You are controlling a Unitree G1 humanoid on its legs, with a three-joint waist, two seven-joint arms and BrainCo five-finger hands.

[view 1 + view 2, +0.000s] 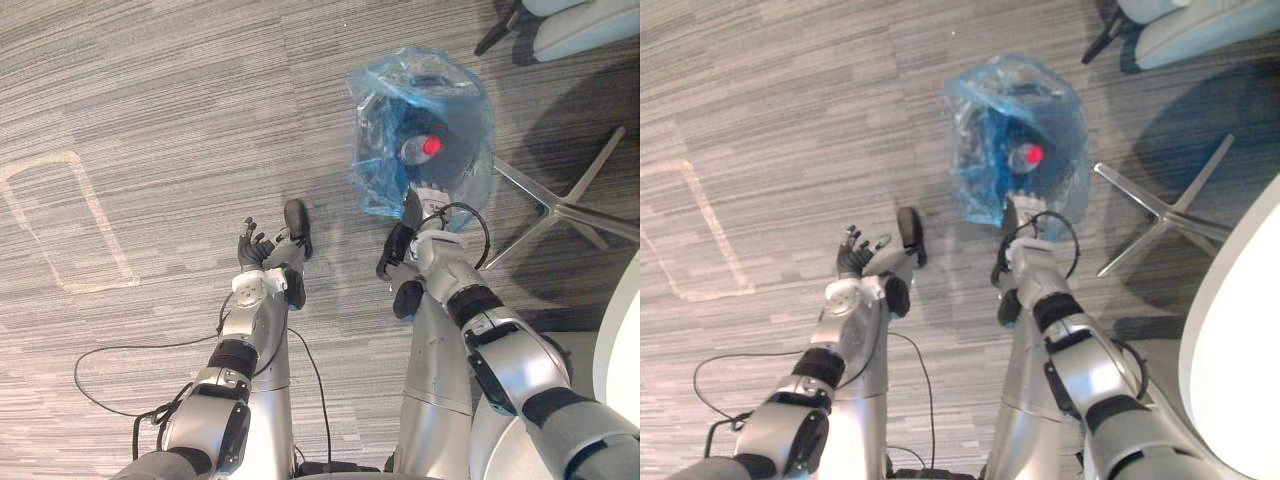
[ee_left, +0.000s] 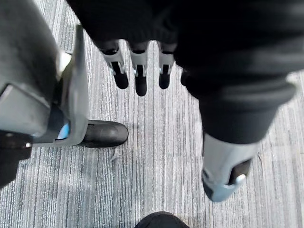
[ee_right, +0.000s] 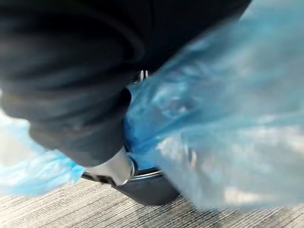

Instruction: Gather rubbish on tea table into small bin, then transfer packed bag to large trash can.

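A blue plastic bag (image 1: 415, 130) bulges above the grey carpet ahead of me, with a dark item and a red cap (image 1: 431, 146) showing through it. My right hand (image 1: 412, 212) is at its near edge, thumb (image 3: 114, 167) curled into the plastic, which wraps round the hand in the right wrist view. A dark meshed container (image 3: 148, 186) shows under the bag (image 3: 223, 128) there. My left hand (image 1: 262, 250) hangs open over bare carpet to the bag's left, its fingers (image 2: 138, 71) straight and holding nothing.
A table's metal star base (image 1: 560, 205) stands just right of the bag. A pale seat (image 1: 580, 25) is at the far right. A white table edge (image 1: 1230, 340) curves along the near right. A pale taped outline (image 1: 60, 220) marks the carpet at left.
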